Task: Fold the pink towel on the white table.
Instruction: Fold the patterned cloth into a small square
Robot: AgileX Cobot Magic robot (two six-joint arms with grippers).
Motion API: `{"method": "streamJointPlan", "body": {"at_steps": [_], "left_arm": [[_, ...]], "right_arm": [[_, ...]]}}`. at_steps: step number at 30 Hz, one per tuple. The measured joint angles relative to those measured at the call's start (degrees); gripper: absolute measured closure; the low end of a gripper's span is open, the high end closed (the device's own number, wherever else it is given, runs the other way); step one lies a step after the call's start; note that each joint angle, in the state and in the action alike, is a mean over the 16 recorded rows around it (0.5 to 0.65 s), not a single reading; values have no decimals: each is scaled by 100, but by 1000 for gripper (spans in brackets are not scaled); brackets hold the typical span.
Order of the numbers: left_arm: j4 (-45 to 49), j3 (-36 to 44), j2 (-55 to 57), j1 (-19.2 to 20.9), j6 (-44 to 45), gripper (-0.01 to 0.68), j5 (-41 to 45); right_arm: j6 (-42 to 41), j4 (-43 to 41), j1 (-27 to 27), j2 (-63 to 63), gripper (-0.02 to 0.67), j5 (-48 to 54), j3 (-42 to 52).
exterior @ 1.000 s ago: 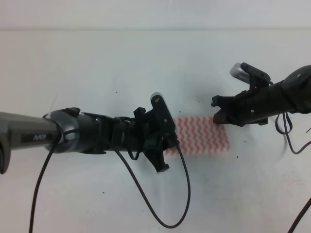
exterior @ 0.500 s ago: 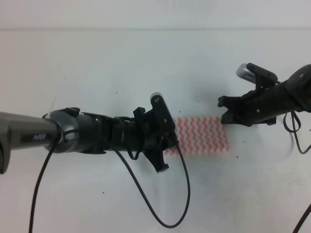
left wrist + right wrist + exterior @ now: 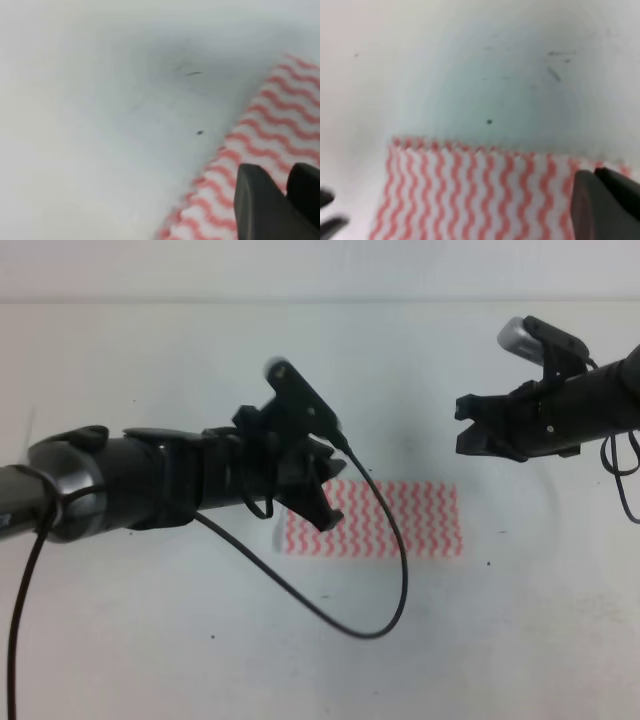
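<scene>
The pink towel (image 3: pixel 400 520) lies flat on the white table (image 3: pixel 200 370), a rectangle of pink and white wavy stripes just right of centre. My left gripper (image 3: pixel 322 495) hovers over the towel's left end; in the left wrist view its dark fingers (image 3: pixel 260 205) stand close together above the striped towel (image 3: pixel 260 130), holding nothing. My right gripper (image 3: pixel 462 427) hangs above the table beyond the towel's far right corner, off the cloth. In the right wrist view that gripper (image 3: pixel 594 172) is open and empty, with the towel (image 3: pixel 470 190) below it.
A black cable (image 3: pixel 395 570) loops from the left arm across the towel and onto the table in front of it. Another cable (image 3: pixel 625 480) hangs from the right arm at the right edge. Tiny dark specks (image 3: pixel 489 563) dot the surface.
My left arm has risen and swung toward the far left, uncovering the towel's left part. The right gripper has drawn back up and to the right, off the towel's corner.
</scene>
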Motion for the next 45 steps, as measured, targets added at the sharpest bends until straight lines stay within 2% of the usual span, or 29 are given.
{"method": "streamJointPlan", "body": {"at_steps": [7,12,16,30,45], "left_arm": [[42,3,-55,96,-929,637,-245],[279,10,52,200,-1624,668,-53],[648,13,139,259,-2280,675,195],[2435,19,303,319,-4724,677,793],[3232,-4,335,335,-5772,677,935]], "right_arm": [[939,-1097,378,-288,667,220,0],[1595,-1841,660,-365,667,275,-1],[1872,-2126,801,-373,667,343,-1],[1911,-2088,846,-353,667,527,5],[1911,-2083,847,-357,667,556,8]]}}
